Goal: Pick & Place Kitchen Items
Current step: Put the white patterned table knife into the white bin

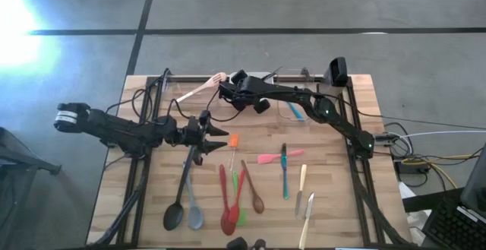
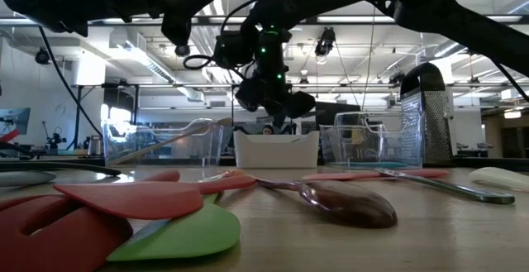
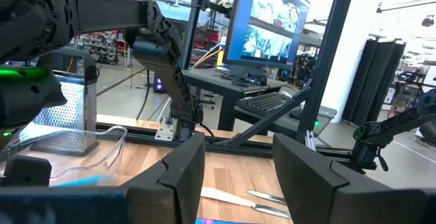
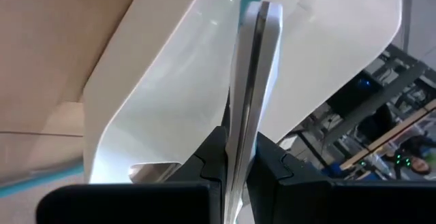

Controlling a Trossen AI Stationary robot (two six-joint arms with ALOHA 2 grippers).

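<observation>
My right gripper (image 1: 228,92) hangs over the white tub (image 2: 277,150) at the table's far middle, shut on a slim cream-and-metal utensil (image 4: 249,60). My left gripper (image 1: 215,137) is open and empty, above the table left of centre, over the handles of the black spoon (image 1: 175,212) and grey spoon (image 1: 194,216). Lying flat near the front are red spoons (image 1: 225,204), a green spatula (image 1: 240,216), an orange spatula (image 1: 233,140), a brown wooden spoon (image 1: 254,193), a pink spatula (image 1: 269,159), a blue spatula (image 1: 284,172) and cream-handled cutlery (image 1: 302,180). My right gripper pinches the slim utensil between its two fingers (image 4: 272,163). The utensil shows edge-on (image 4: 244,125) and runs on past the fingertips along the fingers' line. It is lifted clear, over the open white tub (image 4: 163,108). The fingers hide which end they hold.
Clear tubs stand on either side of the white one (image 2: 165,144) (image 2: 372,140). The left one holds a pale wooden utensil (image 1: 201,89) and the right one a blue item (image 1: 295,112). A metal grater (image 2: 430,115) stands at the far right. Cables run along the far edge.
</observation>
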